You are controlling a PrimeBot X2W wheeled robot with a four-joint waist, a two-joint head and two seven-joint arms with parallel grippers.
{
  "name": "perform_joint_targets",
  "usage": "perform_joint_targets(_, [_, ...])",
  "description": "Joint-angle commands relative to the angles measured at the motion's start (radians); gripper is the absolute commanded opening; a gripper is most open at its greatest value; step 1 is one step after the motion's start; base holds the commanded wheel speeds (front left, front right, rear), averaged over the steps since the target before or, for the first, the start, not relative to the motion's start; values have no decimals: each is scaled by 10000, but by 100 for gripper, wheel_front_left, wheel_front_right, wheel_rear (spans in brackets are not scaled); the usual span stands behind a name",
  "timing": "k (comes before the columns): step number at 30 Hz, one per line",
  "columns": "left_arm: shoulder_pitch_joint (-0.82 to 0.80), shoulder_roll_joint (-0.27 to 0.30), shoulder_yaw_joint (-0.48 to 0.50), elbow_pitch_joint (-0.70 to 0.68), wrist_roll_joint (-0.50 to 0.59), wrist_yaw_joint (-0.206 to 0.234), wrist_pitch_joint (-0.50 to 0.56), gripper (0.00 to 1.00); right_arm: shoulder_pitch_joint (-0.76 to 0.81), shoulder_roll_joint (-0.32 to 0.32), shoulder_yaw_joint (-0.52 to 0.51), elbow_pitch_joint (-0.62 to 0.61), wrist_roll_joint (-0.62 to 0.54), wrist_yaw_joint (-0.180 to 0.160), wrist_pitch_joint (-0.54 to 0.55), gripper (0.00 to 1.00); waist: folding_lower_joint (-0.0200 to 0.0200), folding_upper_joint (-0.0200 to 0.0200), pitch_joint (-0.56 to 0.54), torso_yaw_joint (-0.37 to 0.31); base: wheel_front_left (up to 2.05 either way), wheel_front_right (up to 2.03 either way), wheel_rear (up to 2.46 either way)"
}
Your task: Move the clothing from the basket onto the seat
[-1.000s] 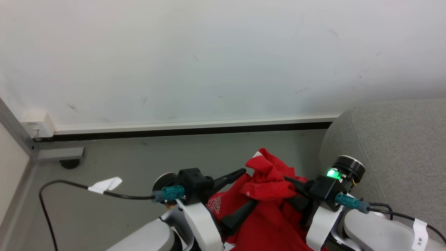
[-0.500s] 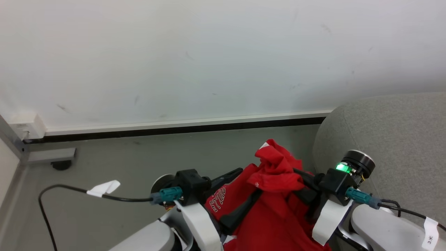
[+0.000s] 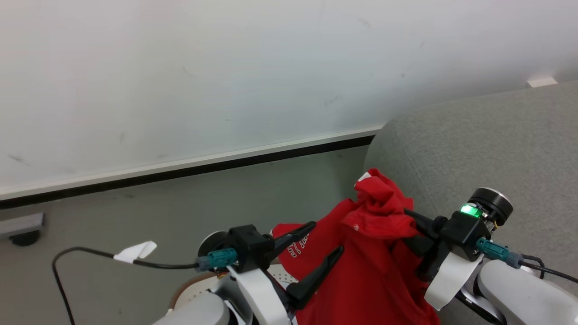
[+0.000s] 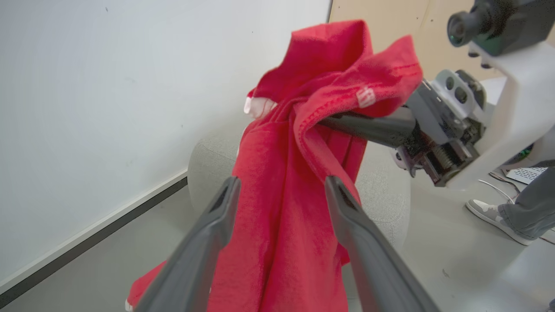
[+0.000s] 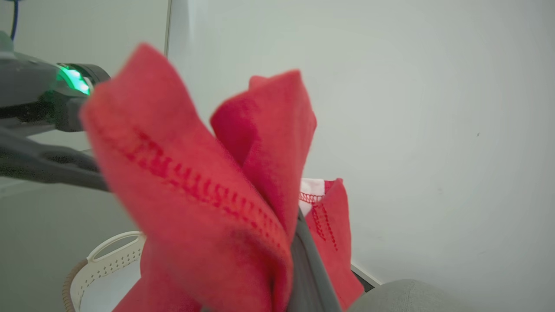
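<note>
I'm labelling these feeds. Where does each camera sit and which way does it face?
Head view: on the head, looking forward and down at wall, floor and seat; left gripper and right gripper show, flanking the clothing.
Left wrist view: on the left wrist, looking along its spread fingers at the hanging clothing; the right gripper shows at right.
Right wrist view: on the right wrist, looking along its finger into the bunched clothing, basket below.
Shared: both wrist views show the clothing and the seat.

Looked forward and down from the head onto floor, wall and grey sofa. Sat on each wrist, pressed close to the red garment (shared by all three views).
</note>
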Motion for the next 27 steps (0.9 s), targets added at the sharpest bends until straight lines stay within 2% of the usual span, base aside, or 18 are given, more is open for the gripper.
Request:
perform_joint_targets(1, [67,-30,-8,1,-15,22,-94,100,130,-94,-72,-49,-41,-26,-5,0,-1,-1,113,-369,0,0,0])
perform_joint_targets(8, [-84,-229,-130,-44,34,13,-149,100,405,-517,-544,-432,-199,-25,-6,0,-1,-1,400,-1203,0,0,0])
perform_joint_targets(13, [-203,-393,-238,-56,121,-15,-215,100,655,-660,-1207,-429,-73,-26,-6,0,-1,-1,698,-1459,0,0,0])
perform_joint_targets(20, [-475,-458,-384,-240,343,-49,-228,100,450,-523,-3178,-17,50,-25,234,0,-1,-1,1783,-1264,0,0,0])
perform_joint_targets(27, [-958,-185,-368,-470,602,-118,-194,100,-1248,-609,-5256,718,85,-25,1122,0,-1,-1,3331,-792,0,0,0])
